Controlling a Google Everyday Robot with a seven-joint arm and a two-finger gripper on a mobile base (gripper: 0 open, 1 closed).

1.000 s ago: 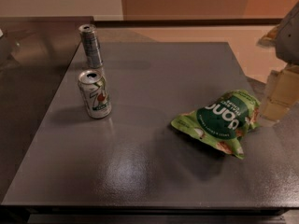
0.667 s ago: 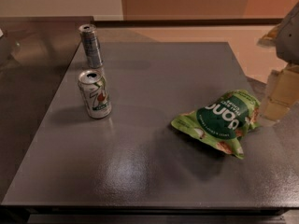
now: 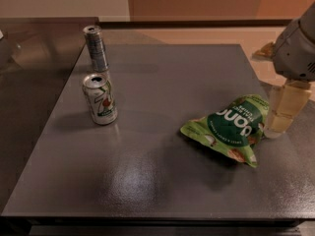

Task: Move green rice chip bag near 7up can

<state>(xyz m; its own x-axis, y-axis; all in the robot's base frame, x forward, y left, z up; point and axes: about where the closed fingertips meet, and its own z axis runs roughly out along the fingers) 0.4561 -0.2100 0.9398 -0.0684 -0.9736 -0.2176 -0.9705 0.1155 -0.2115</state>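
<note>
The green rice chip bag [image 3: 231, 127] lies flat on the right part of the dark grey table [image 3: 162, 181], its dark-green round label facing up. The 7up can [image 3: 100, 100] stands upright at the left, white and green with a red spot, well apart from the bag. My gripper [image 3: 282, 116] hangs down at the right edge of the view, right beside the bag's right end and well above the table top. The arm's grey wrist [image 3: 297, 48] is above it.
A taller, slim silver-grey can [image 3: 97, 48] stands just behind the 7up can near the table's back left. The table's right edge runs close beside the gripper. The small yellowish shape seen beyond the table's edge is my gripper's other finger.
</note>
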